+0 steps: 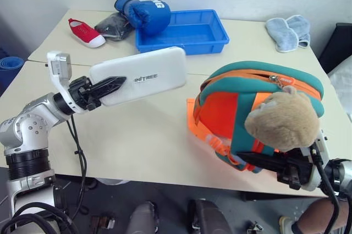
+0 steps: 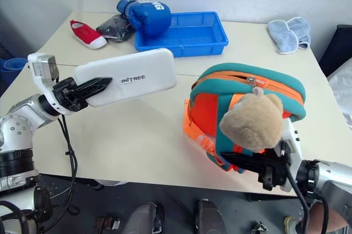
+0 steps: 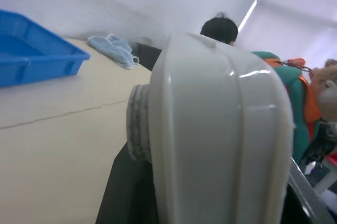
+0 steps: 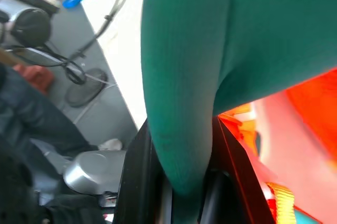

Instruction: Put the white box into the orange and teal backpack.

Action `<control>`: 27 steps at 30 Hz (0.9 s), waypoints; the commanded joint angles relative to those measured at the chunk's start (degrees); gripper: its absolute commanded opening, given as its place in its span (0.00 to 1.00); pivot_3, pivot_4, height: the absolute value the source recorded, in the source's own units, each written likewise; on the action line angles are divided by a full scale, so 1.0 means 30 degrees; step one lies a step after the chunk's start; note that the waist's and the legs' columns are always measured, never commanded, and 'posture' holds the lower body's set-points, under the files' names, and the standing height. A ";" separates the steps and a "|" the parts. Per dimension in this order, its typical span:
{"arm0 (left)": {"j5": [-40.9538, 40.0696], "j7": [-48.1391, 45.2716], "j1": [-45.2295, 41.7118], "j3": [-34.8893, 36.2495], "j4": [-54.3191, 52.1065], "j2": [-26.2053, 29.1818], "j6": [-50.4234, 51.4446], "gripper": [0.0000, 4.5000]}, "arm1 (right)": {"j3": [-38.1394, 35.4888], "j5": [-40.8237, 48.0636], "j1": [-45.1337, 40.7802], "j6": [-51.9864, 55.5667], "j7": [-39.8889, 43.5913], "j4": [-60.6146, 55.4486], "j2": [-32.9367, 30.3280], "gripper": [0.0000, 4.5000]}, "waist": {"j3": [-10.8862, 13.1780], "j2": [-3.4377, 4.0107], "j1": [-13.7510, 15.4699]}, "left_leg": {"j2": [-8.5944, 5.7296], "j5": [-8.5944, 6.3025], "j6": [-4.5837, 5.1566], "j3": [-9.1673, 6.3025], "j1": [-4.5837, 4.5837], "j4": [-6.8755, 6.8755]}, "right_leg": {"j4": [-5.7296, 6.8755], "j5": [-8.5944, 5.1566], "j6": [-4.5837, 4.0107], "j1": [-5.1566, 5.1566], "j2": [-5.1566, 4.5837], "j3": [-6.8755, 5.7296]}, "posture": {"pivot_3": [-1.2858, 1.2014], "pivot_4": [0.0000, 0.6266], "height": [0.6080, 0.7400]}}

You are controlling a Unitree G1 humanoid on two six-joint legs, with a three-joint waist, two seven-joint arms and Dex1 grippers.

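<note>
Left pincer [image 1: 113, 84] at centre left of the head view, clamped on the near end of the white box [image 1: 144, 74]; black fingers [image 1: 110, 85] gripping the box's short edge. Box held up off the tabletop [image 1: 137, 135], tilted, far end rising toward the upper middle of the frame, dark lettering readable on its broad face. In the left wrist view, box end [image 3: 221, 139] close up in the lower middle and right, with the blue tray [image 3: 31, 50] at the left edge and the backpack at the right edge.

Orange and teal backpack [image 1: 231, 107] at lower right of the head view, resting on the tabletop near its front edge, only a small gap from the box's far end. Teal band arching over the top, orange panels and straps beneath, zip running along the upper arc, not visibly gaping. Tan plush bear charm [image 1: 283, 118] hanging on the near side, in front of the orange panel.

Right pincer [image 1: 258, 161] at the bottom right, just under the bear, closed on teal fabric at the backpack's lower edge; in the right wrist view, a fold of teal material [image 4: 179, 129] pinched between the black fingers [image 4: 134, 182], orange behind it.

At the top of the frame: blue boxing glove [image 1: 146, 14] leaning on the tray's left rim, red shoe [image 1: 85, 32] at upper left, dark bag [image 1: 114, 26] between shoe and glove, pale blue cloth [image 1: 287, 32] at upper right.
</note>
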 commanded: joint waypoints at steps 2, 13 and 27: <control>-0.0061 -0.0851 -0.1410 -0.1617 -0.1799 -0.0425 -0.1446 0.28 | -0.0654 -0.0682 0.0600 0.0000 0.1024 0.0280 -0.0548 0.00 | 0.0001 0.0001 0.0196 | -0.0001 0.0005 -0.0010 0.0002 -0.0010 0.0006 | -0.0002 0.0001 0.0002 -0.0005 0.0007 -0.0001 | 0.52 0.24 1.00; 0.4285 -0.6686 -0.4812 -0.7433 0.1200 -0.1401 -0.7182 0.28 | -0.0167 -0.0941 0.0285 -0.0144 0.0857 0.0345 -0.0052 0.00 | 0.0001 0.0000 0.0272 | 0.0010 -0.0013 0.0016 -0.0017 -0.0111 0.0188 | -0.0007 0.0012 0.0023 -0.0011 0.0042 -0.0048 | 0.52 0.24 1.00; 1.0998 -0.2087 -1.0749 -1.2566 0.6664 -1.0229 -1.1191 0.28 | 0.1456 -0.1384 -0.1930 -0.0316 -0.0387 0.0116 0.0594 0.00 | 0.0004 0.0012 0.0713 | -0.0022 -0.0120 0.0222 -0.0020 -0.0237 0.0338 | -0.0120 0.0096 0.0176 -0.0011 0.0028 -0.0025 | 0.52 0.24 1.00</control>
